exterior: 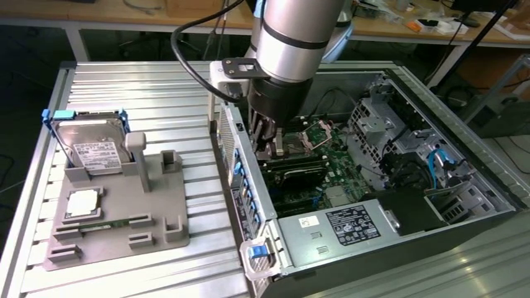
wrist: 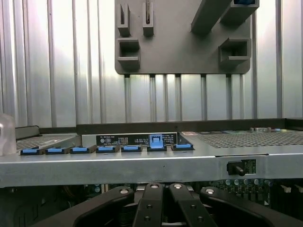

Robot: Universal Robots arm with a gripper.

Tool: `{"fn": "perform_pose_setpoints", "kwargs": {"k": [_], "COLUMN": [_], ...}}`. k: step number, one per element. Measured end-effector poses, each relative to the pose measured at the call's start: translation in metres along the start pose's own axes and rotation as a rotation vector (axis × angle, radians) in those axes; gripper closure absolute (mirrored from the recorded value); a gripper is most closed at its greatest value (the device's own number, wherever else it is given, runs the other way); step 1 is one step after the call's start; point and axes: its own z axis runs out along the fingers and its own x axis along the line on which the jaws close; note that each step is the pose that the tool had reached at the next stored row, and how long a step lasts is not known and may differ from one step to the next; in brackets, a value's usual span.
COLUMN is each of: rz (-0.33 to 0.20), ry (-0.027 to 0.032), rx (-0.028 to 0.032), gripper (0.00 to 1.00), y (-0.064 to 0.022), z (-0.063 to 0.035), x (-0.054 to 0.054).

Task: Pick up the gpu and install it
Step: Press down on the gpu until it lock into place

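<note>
End effector (wrist: 163, 208) closed; labels illegible

A: What colour is the holder (exterior: 116, 233)?
B: Grey, on a silver striped table (exterior: 157, 93).
A: And the clips (wrist: 106, 149)?
B: Blue, on the silver computer case (wrist: 142, 165). The gripper (wrist: 164, 208) is black.

I count one open black computer case (exterior: 431, 205) on the ribbed metal surface (exterior: 124, 81), one grey moulded parts holder (exterior: 116, 230), one silver hard drive in a blue frame (exterior: 87, 139), one square silver processor chip (exterior: 83, 203), one slim green memory stick (exterior: 108, 225). Seven blue slot clips (wrist: 106, 149) along the case's rear edge.
</note>
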Motion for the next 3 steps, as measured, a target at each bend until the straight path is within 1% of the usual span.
{"fn": "perform_pose_setpoints", "kwargs": {"k": [3], "rz": [0.000], "ry": [0.0000], "rx": [0.0000], "gripper": [0.89], "y": [0.0000], "z": [0.0000], "x": [0.0000]}}
